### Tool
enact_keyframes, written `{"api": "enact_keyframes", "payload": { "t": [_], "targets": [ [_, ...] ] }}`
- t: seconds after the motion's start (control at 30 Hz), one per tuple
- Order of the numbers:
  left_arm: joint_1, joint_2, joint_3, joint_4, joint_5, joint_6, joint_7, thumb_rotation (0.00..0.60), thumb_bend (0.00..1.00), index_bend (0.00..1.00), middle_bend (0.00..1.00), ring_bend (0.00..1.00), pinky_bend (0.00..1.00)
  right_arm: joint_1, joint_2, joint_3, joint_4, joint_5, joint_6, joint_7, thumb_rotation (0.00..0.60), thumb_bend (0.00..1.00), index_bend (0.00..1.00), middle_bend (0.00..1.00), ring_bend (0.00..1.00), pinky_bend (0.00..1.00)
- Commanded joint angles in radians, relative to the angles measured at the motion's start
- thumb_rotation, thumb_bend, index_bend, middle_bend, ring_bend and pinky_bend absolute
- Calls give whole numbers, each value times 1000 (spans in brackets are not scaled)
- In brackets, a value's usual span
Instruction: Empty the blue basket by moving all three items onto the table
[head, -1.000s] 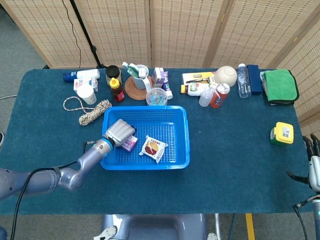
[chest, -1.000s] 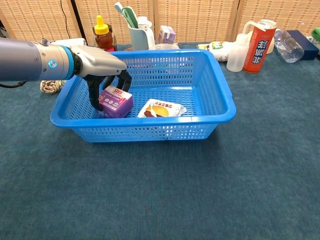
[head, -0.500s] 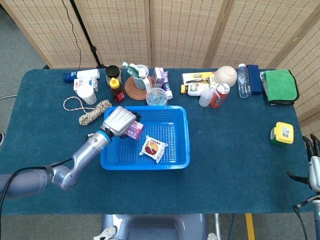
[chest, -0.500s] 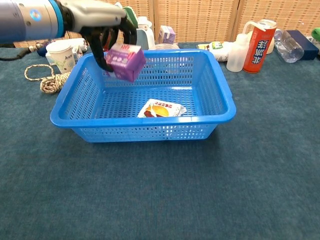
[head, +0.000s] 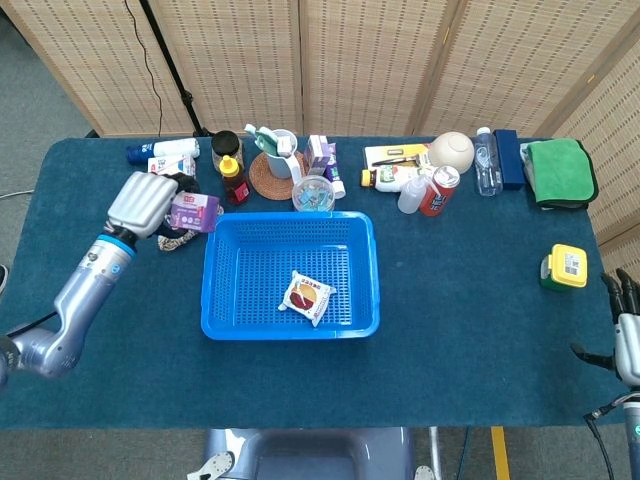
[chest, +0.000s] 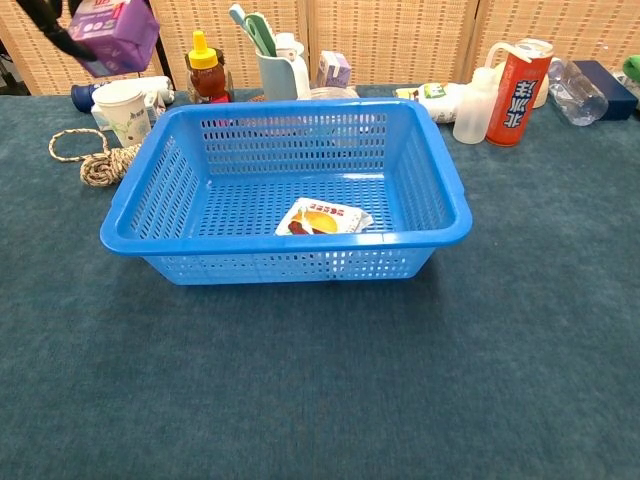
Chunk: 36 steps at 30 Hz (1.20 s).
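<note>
My left hand (head: 147, 203) holds a small purple box (head: 194, 212) in the air, left of the blue basket (head: 222, 310) and above the coiled rope. In the chest view the purple box (chest: 115, 34) hangs at the top left, with dark fingers (chest: 52, 28) around it. Inside the blue basket (chest: 432, 229) lies one flat snack packet (head: 307, 296), also visible in the chest view as a white and orange snack packet (chest: 322, 217). My right hand (head: 627, 335) hangs at the far right edge, its fingers spread and holding nothing.
A rope coil (head: 170, 235) and a white cup (chest: 126, 108) lie under the lifted box. Bottles, a mug with utensils (head: 281, 152), a red can (head: 438, 190) and a green cloth (head: 560, 170) line the back. A yellow box (head: 565, 266) sits at the right.
My left hand lifted the purple box out of the basket and carried it up and to the left, over the basket's left wall. The right hand stayed still.
</note>
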Motion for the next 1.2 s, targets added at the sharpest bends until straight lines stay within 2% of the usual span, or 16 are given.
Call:
{"api": "enact_keyframes", "payload": {
  "t": [0.03, 0.17, 0.23, 0.3, 0.33, 0.37, 0.4, 0.47, 0.57, 0.8, 0.9, 1.07, 1.2],
  "targets": [
    [37, -20, 27, 64, -15, -38, -39, 600, 209, 575, 488, 468, 473, 1, -1, -2, -1, -2, -1, -3, 600, 0, 0, 0, 0, 0],
    [67, -60, 44, 138, -21, -80, -79, 600, 204, 561, 464, 445, 469, 2, -3, -3, -2, -3, -2, -7, 600, 0, 0, 0, 0, 0],
    [78, -83, 52, 175, -19, -114, -102, 600, 195, 505, 374, 378, 424, 2, -4, -4, -2, -3, -2, -9, 600, 0, 0, 0, 0, 0],
    [81, -95, 59, 196, -15, -150, -117, 600, 158, 361, 167, 212, 301, 3, -6, -4, -2, -2, -4, -13, 600, 0, 0, 0, 0, 0],
    [81, -102, 64, 206, -13, -184, -127, 600, 142, 294, 103, 145, 251, 5, -7, -6, -2, -2, -8, -15, 600, 0, 0, 0, 0, 0],
    [81, -106, 65, 211, -11, -201, -132, 600, 118, 178, 34, 65, 173, 5, -8, -7, -2, -2, -9, -17, 600, 0, 0, 0, 0, 0],
    [81, -108, 68, 214, -8, -218, -135, 600, 97, 80, 1, 14, 103, 6, -9, -7, -1, -3, -10, -19, 600, 0, 0, 0, 0, 0],
    [79, -107, 74, 209, -13, -255, -135, 600, 70, 1, 0, 0, 24, 9, -10, -10, -2, -3, -17, -21, 600, 0, 0, 0, 0, 0],
    [88, -84, 57, 169, 1, -224, -130, 600, 56, 0, 0, 0, 0, 9, -10, -9, -1, 0, -18, -20, 600, 0, 0, 0, 0, 0],
    [101, 70, 5, -103, 74, -122, -92, 600, 56, 0, 0, 0, 0, 8, -8, -5, 1, 6, -17, -14, 600, 0, 0, 0, 0, 0],
    [83, 99, -14, -182, 104, -115, -62, 600, 56, 0, 0, 0, 0, 8, -6, -4, 2, 9, -17, -10, 600, 0, 0, 0, 0, 0],
    [7, 74, -38, -230, 69, -179, 16, 600, 25, 0, 0, 0, 0, 8, -4, 0, 7, 17, -22, -1, 600, 0, 0, 0, 0, 0],
    [-89, -12, -43, -204, -27, -238, 112, 600, 0, 0, 0, 0, 0, 8, -2, 3, 11, 23, -24, 6, 600, 0, 0, 0, 0, 0]
  ]
}}
